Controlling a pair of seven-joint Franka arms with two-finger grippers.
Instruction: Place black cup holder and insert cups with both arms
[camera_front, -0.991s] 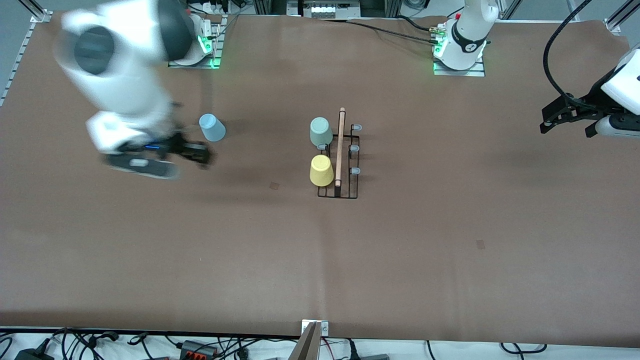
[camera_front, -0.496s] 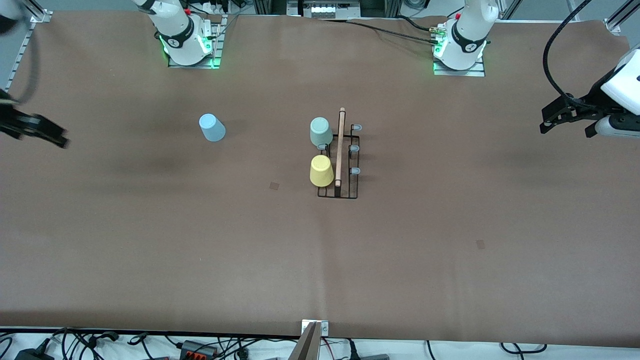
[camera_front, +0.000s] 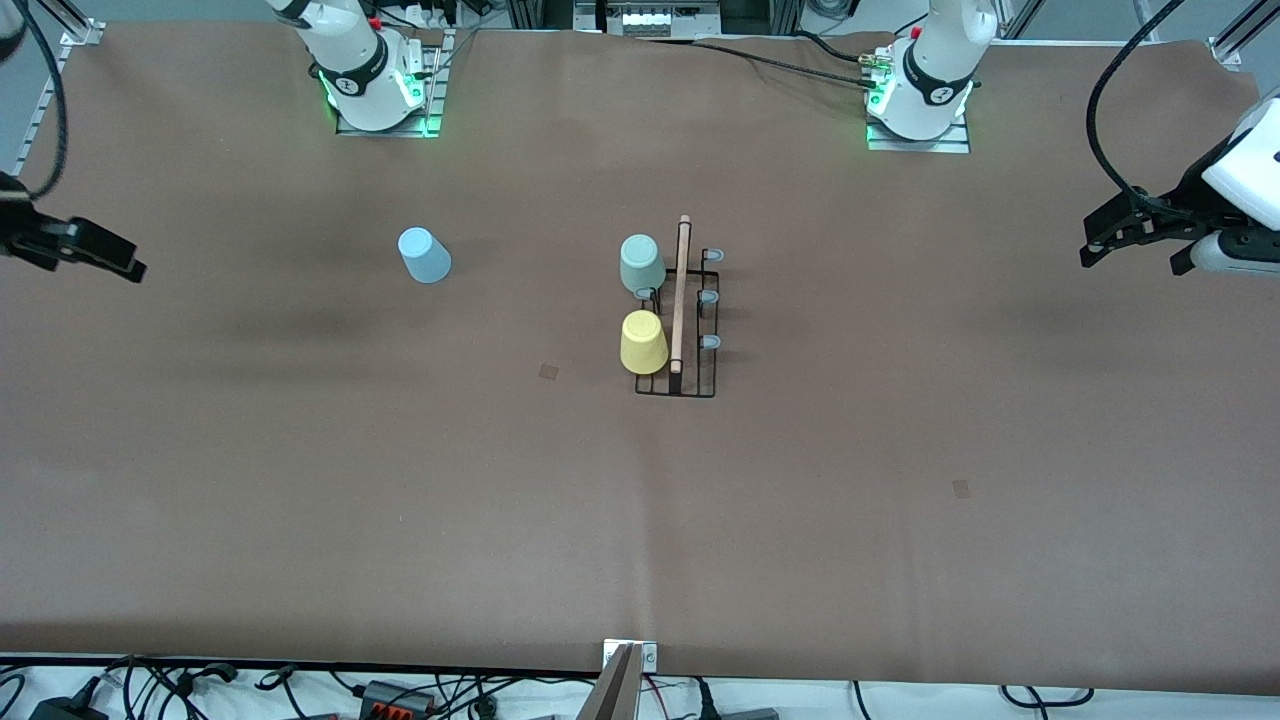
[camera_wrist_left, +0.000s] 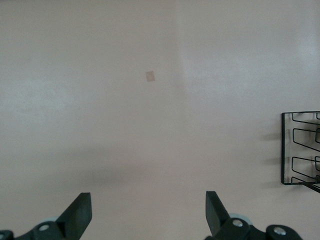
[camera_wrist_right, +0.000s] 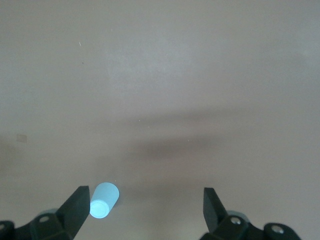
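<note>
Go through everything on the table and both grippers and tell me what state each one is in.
Holder: upright on the table, four prongs bare.
Green cup: upside down on a prong.
Yellow cup: upside down on a prong.
Blue cup: on the table, apart from the holder.
Left gripper: open, empty.
Right gripper: open, empty.

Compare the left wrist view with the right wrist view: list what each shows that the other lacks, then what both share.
Only the left wrist view shows an end of the black cup holder. Only the right wrist view shows the light blue cup, standing alone on the table. Both show bare brown table, a small tan mark on it, and their own open, empty claw: the left claw and the right claw.
</note>
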